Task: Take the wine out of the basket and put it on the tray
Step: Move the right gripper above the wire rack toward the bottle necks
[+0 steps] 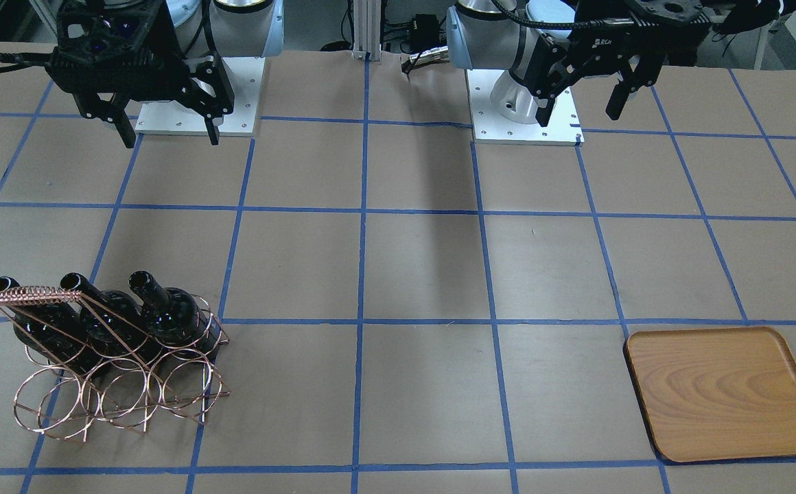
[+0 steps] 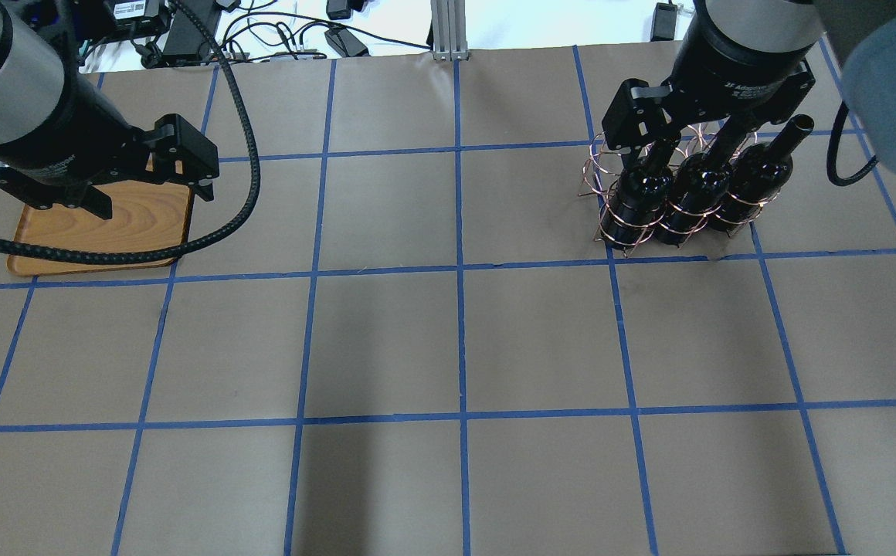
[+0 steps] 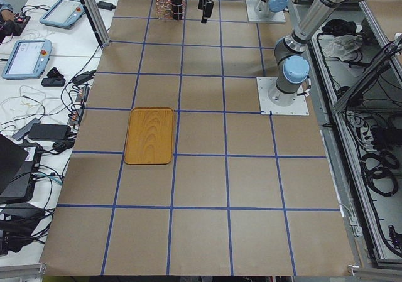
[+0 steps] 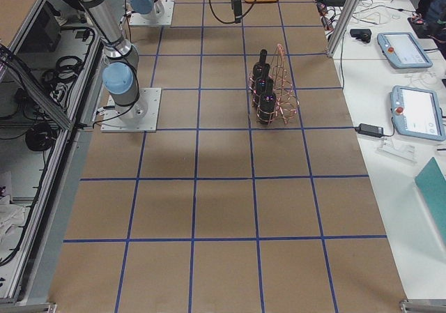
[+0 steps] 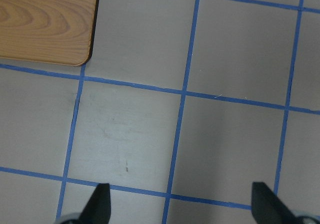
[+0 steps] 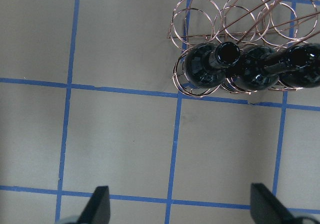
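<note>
Three black wine bottles (image 1: pixel 171 312) lean in the back row of the copper wire basket (image 1: pixel 34 296); its front rings are empty. In the right wrist view the bottles (image 6: pixel 207 67) sit at the upper right. My right gripper (image 1: pixel 170 136) is open and empty, held high, apart from the basket; its fingertips (image 6: pixel 100 206) frame bare table. The wooden tray (image 1: pixel 724 391) lies empty at the other end. My left gripper (image 1: pixel 580 111) is open and empty, raised near the tray, whose corner (image 5: pixel 45 19) shows in the left wrist view.
The table is brown paper with a blue tape grid. Both arm bases (image 1: pixel 525 110) stand at the robot's side. Tablets and cables (image 3: pixel 28 56) lie on a side bench beyond the far edge.
</note>
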Robot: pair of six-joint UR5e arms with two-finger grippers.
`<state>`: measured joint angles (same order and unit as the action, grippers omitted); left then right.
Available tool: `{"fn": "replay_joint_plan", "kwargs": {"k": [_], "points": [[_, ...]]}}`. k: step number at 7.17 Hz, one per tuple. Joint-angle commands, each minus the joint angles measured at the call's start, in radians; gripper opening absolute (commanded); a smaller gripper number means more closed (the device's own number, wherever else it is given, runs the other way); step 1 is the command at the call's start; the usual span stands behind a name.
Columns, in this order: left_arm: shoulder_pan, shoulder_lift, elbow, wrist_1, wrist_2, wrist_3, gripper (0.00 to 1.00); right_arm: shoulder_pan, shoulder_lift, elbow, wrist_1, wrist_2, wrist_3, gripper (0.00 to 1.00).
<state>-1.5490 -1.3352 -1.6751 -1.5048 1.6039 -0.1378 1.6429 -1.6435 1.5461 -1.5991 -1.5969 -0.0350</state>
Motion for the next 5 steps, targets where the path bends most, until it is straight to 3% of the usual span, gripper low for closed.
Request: {"fn": "replay_joint_plan", "kwargs": {"k": [1,5], "points": [[0.000,0.023,-0.002,-0.009,0.002,-0.008,1.00,0.000,0.001,0.002,-0.007,-0.001,0.000,1.00],[0.000,0.025,-0.034,-0.012,0.005,0.001,1.00,-0.009,0.005,0.002,-0.015,-0.001,0.000,1.00]]}}
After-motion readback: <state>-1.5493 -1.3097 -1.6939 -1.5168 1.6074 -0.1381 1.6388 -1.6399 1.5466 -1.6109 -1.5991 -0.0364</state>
